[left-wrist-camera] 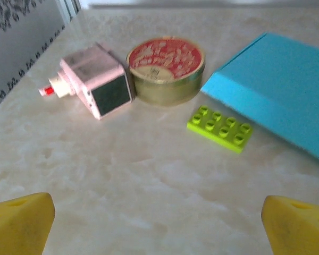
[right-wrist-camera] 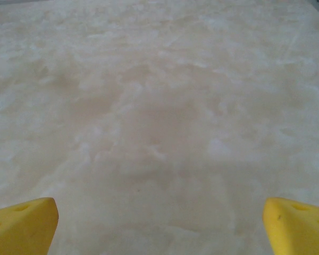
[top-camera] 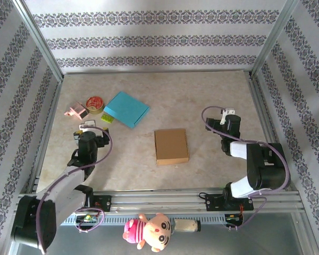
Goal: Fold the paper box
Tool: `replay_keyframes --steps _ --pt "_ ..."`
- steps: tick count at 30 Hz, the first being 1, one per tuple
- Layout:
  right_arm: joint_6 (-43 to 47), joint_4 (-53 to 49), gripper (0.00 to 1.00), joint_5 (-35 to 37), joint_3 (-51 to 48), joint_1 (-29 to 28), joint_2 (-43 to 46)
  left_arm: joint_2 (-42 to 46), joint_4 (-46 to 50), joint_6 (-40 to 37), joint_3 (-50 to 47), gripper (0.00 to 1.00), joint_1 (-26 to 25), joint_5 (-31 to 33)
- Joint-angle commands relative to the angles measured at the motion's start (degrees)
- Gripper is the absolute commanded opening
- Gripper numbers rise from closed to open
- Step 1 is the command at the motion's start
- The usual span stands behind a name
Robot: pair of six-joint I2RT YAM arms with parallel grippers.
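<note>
While both spread wide, paper box (top-camera: 171, 146) btwn left end effector (left-wrist-camera: 158, 223) & right end effector (right-wrist-camera: 159, 223), apart from each.

Black joint housings on both: the left arm (top-camera: 66, 185) has a pale grey link, the right arm (top-camera: 260, 170) has white shells. Purple cables (top-camera: 111, 142) loop along each. Up close, blunt yellow fingertips (left-wrist-camera: 21, 220), matte, lightly pitted.

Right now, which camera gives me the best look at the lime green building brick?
The left wrist view: the lime green brick lies close ahead, its two rows of studs plain, beside the blue box. The top external view gives the brick as a small green speck at that box's left corner, without detail.
</note>
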State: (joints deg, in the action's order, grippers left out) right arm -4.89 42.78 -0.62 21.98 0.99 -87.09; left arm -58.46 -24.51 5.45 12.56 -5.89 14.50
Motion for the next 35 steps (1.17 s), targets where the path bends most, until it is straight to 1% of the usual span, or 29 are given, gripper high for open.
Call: replay_keyframes --steps 1,2,3,4,5,6,7,8,9,10,11,12,13,14,15,17,19,21,24,28,35 --pt "2.4 8.7 0.98 -1.8 0.1 -0.1 0.4 -6.9 -21.5 -2.1 -1.9 1.00 2.3 -7.4" --pt "2.3 11.0 0.98 -1.8 -0.4 -0.2 -0.3 -11.7 -27.3 -0.7 -1.7 1.00 4.3 -10.4" --pt "2.3 11.4 0.98 -1.5 -0.5 -0.3 -0.4 -15.5 -29.2 -0.4 -0.1 1.00 6.0 -13.9" --pt "2.4 10.5 0.98 -1.4 -0.4 -0.3 -0.1 -19.0 -28.0 -2.6 3.3 1.00 6.5 -16.0" --pt "2.6 9.8 0.98 -1.5 -0.1 -0.4 0.1 -20.9 -23.6 -4.6 6.4 1.00 6.5 -17.3" --pt "2.7 9.6 0.98 -1.5 -0.1 -0.4 0.1 -24.3 -26.0 -4.5 7.0 1.00 6.6 -16.4" --pt "2.6 9.9 0.98 -1.4 -0.1 -0.4 0.1 -30.0 -33.7 -4.0 5.9 1.00 7.1 -16.8" --pt "2.7 9.8 0.98 -1.4 -0.1 -0.5 0.0 -35.6 -43.5 -4.4 5.3 0.99 7.6 -18.6" --pt "2.7 9.8 0.98 -1.4 -0.1 -0.5 0.0 -33.5 -38.1 -4.2 5.6 0.99 7.7 -18.9" --pt "2.7 9.9 0.98 -1.3 -0.1 -0.4 0.1 -30.4 -28.2 -3.4 7.8 0.99 7.7 -17.0" --pt "2.7 9.8 0.98 -1.4 -0.1 -0.4 0.1 -32.8 -32.9 -3.3 8.3 0.99 7.8 -15.8" --pt "2.7 9.7 0.98 -1.4 -0.1 -0.5 0.0 -33.9 -34.8 -3.4 8.0 0.99 7.7 -15.6" --pt "2.7 9.7 0.98 -1.4 -0.1 -0.5 0.0 -31.6 -28.2 -2.9 9.1 0.99 7.6 -15.4" --pt "2.7 9.8 0.98 -1.4 -0.1 -0.5 0.0 -31.9 -29.1 -3.0 9.1 0.99 7.6 -15.0" --pt "2.7 9.7 0.98 -1.4 -0.1 -0.6 0.0 -33.4 -33.8 -3.3 8.2 0.99 7.6 -14.9" --pt "2.7 9.8 0.98 -1.3 -0.1 -0.6 0.0 -31.9 -31.8 -3.0 7.7 0.99 7.6 -15.0" --pt "2.8 9.8 0.98 -1.4 -0.1 -0.6 0.1 -33.1 -34.6 -3.3 7.4 0.99 7.6 -15.1" --pt "2.8 9.7 0.98 -1.4 -0.1 -0.6 0.0 -32.3 -32.2 -3.2 7.9 0.99 7.6 -15.6" --pt "2.8 9.7 0.98 -1.2 0.0 -0.6 0.0 -32.5 -31.1 -3.5 8.7 0.99 7.6 -16.4" --pt "3.5 9.0 0.98 0.5 0.3 -1.5 -0.1 -32.8 -31.2 -3.8 8.9 0.99 7.6 -16.9" --pt "3.6 9.6 0.98 0.5 -0.1 -1.5 0.0 -32.8 -31.2 -3.9 8.8 0.99 7.6 -17.1"
